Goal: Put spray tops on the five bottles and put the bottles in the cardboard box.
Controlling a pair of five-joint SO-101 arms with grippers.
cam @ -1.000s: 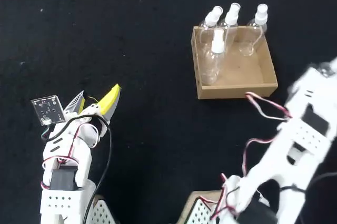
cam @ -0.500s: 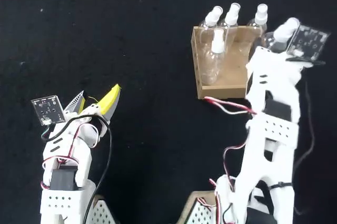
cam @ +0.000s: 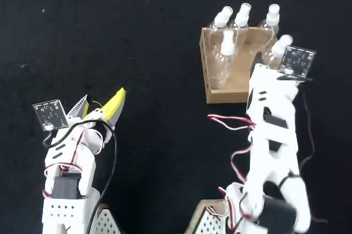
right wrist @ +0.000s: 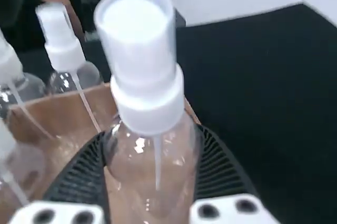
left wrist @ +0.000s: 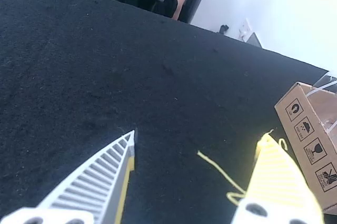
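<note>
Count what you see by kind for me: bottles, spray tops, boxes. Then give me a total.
Bottles: 5
Spray tops: 5
Box: 1
Total: 11

Tabletop [cam: 137, 42]: bears every item listed below.
Cardboard box [cam: 231, 96]: on the right rear part of the tabletop.
Three bottles [cam: 242, 14]: in the box, side by side along its rear wall.
Fourth bottle [cam: 225, 53]: in the box, before the rear row, near the left wall.
Fifth bottle [right wrist: 147, 145]: upright between the fingers of the right gripper [right wrist: 150, 182], at the box's right side, right of the fourth bottle.
Left gripper [cam: 103, 98]: over the left half of the tabletop, well apart from the box.
</note>
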